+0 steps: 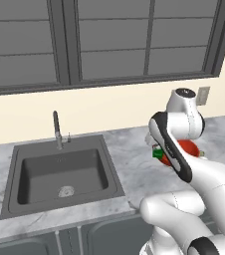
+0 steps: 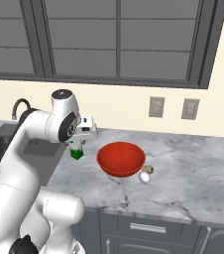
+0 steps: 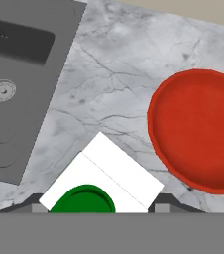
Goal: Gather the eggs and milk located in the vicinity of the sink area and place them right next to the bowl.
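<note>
My gripper (image 2: 78, 143) is shut on the milk (image 2: 76, 151), a small carton with a white top and a green lower part. It hangs over the marble counter between the sink (image 1: 59, 174) and the red bowl (image 2: 121, 158), left of the bowl. In the hand view the milk (image 3: 104, 178) sits between my fingertips, with the bowl (image 3: 198, 129) to its right and the sink (image 3: 15, 74) to its left. A white egg (image 2: 144, 176) lies on the counter against the bowl's right front side. In the left base view my arm hides only part of the bowl (image 1: 190, 147) and of the milk (image 1: 158, 154).
A small speckled brownish ovoid (image 2: 149, 169) lies just behind the white egg. The faucet (image 1: 57, 130) stands at the sink's back edge. The wall with two outlets (image 2: 156, 106) and windows runs behind the counter. Bare marble counter (image 2: 198, 168) stretches right of the bowl.
</note>
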